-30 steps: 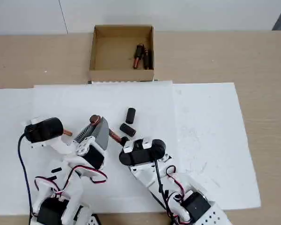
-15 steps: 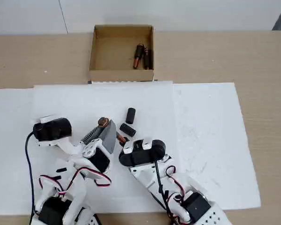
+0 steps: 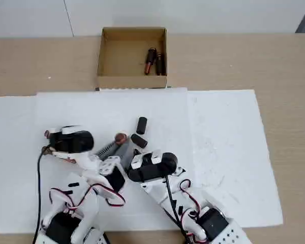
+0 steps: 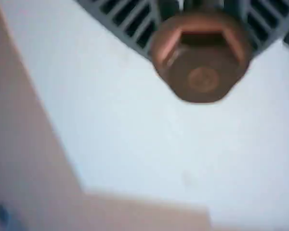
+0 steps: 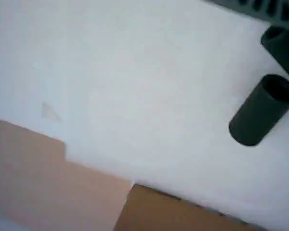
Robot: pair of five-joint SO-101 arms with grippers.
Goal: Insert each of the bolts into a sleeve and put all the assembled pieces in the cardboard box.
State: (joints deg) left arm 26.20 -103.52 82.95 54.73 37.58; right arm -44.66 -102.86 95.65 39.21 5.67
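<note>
The place looked like a small robotics lab or a hobby test bench. A light wooden counter [image 3: 274, 61] was covered with plain white paper sheets [image 3: 223, 152], laid a little over each other. On it stood two small white machines side by side, a left arm [image 3: 73, 145] and a right arm [image 3: 152, 166], built from simple plastic parts with black motor blocks. Thin red and black wires [image 3: 180, 195] hung loose along them. Behind the counter was a bare white wall [image 3: 193, 15], and a plain cardboard box [image 3: 117, 56] stood near it.
</note>
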